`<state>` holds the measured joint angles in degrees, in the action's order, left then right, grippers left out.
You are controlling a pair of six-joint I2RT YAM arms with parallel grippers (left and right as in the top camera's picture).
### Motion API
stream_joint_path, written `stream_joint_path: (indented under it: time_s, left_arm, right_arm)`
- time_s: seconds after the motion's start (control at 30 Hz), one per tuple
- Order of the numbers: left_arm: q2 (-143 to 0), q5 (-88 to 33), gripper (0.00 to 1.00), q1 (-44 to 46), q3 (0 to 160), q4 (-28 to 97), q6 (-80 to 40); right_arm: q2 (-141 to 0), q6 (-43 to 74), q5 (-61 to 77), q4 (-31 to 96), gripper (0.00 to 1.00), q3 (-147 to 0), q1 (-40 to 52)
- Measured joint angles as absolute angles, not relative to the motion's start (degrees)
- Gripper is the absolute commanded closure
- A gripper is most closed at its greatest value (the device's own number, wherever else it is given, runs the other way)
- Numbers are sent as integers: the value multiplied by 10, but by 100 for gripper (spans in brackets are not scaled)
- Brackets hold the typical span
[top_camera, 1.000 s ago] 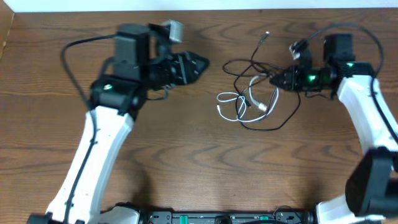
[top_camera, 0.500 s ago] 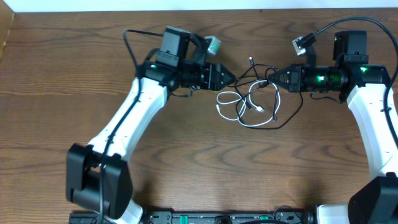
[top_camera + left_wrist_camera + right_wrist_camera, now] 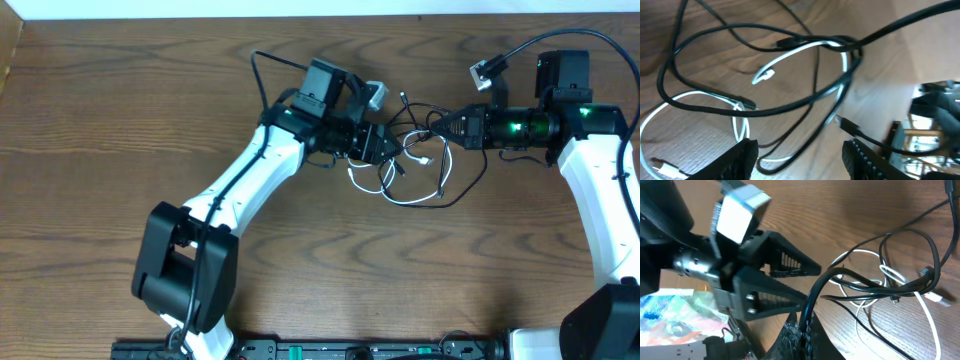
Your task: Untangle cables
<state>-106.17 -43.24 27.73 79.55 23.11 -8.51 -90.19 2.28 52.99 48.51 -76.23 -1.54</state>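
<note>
Cables, at least three, tangled: white cable (image 3: 356,178) and black cables (image 3: 465,185) lay looped through each other on the far middle of the table (image 3: 300,270), between the two grippers.

Overhead view: left gripper (image 3: 388,148) sat over the tangle's left side, right gripper (image 3: 440,127) at its right side.

Left wrist view only: the left gripper (image 3: 800,165) had its fingers (image 3: 742,160) spread wide above the loops and gripped nothing; white cable (image 3: 800,48) crossed under black cable (image 3: 805,101).

Right wrist view only: the right gripper (image 3: 802,330) was clamped on a strand of black cable (image 3: 815,292) that rose from its tips; the left gripper (image 3: 812,284) faced it with jaws apart.

Change since half a second ago: the left arm had reached rightward from beside the tangle onto it; the right arm had held its place.

Room: the tangle lay near the middle of the table, slightly toward the far side; broad bare wood showed on the near side and to the left.
</note>
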Motion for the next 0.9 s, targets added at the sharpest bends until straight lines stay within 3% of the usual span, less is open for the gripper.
stream_joint_path:
  time_s: [0.13, 0.23, 0.3, 0.33, 0.47, 0.63, 0.9]
  left_arm:
    - [-1079, -403, 42, 292, 795, 225, -85]
    - [-1096, -394, 50, 302, 795, 222, -85]
    - [-1105, -388, 72, 310, 795, 219, -84]
    - [-1107, -385, 92, 314, 795, 217, -81]
    - [-1108, -359, 93, 327, 795, 211, -84]
    - [-1088, -329, 92, 310, 795, 250, -106]
    - [-878, -206, 93, 264, 797, 317, -124]
  right_arm:
    - [-902, 23, 530, 486, 99, -762, -15]
    - [-902, 23, 530, 486, 99, -762, -15]
    - [-902, 23, 530, 486, 99, -762, -15]
    - [-902, 23, 529, 486, 99, -762, -15]
    - [-902, 37, 489, 494, 99, -762, -15]
    - [-902, 132, 279, 545, 99, -762, -14]
    - [-903, 217, 25, 557, 99, -758, -14]
